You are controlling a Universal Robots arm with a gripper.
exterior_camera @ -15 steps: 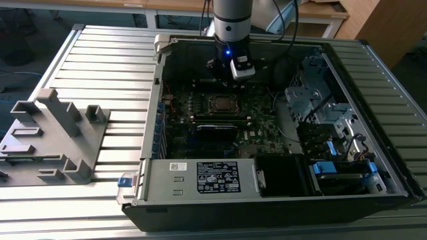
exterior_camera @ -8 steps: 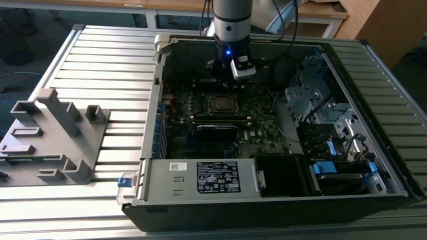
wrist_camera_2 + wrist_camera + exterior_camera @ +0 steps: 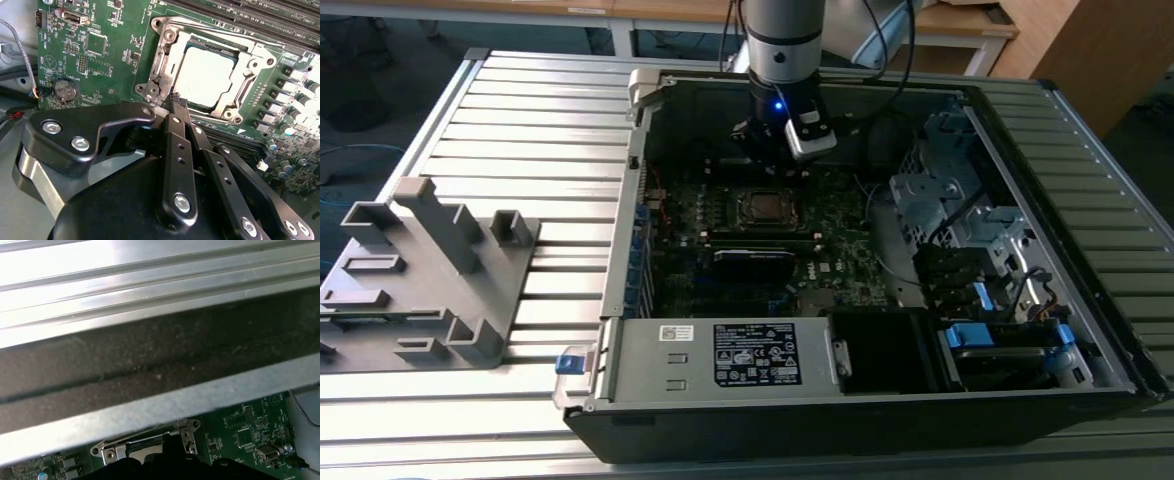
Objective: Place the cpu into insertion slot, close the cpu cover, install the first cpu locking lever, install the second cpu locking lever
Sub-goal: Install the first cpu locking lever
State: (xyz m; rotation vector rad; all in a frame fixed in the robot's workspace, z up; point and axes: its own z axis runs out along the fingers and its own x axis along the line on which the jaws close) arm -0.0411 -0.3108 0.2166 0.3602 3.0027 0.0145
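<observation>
My tool [image 3: 176, 102] has its two black fingers [image 3: 176, 150] pressed together, holding nothing, the tips just at the edge of the insertion slot [image 3: 165, 60]. The cpu [image 3: 205, 75] lies flat inside that slot, with the cpu cover [image 3: 250, 62] closed around it as a silvery frame. In the exterior view my arm [image 3: 785, 40] reaches down into the open computer case [image 3: 720, 400], which lies on the ribbed worktop [image 3: 520, 100].

Daylight brightens the ribbed table [image 3: 494, 110]; the case interior [image 3: 761, 230] sits dim; glare whitens the cpu [image 3: 207, 77]; near gripper [image 3: 178, 102] links look soft
</observation>
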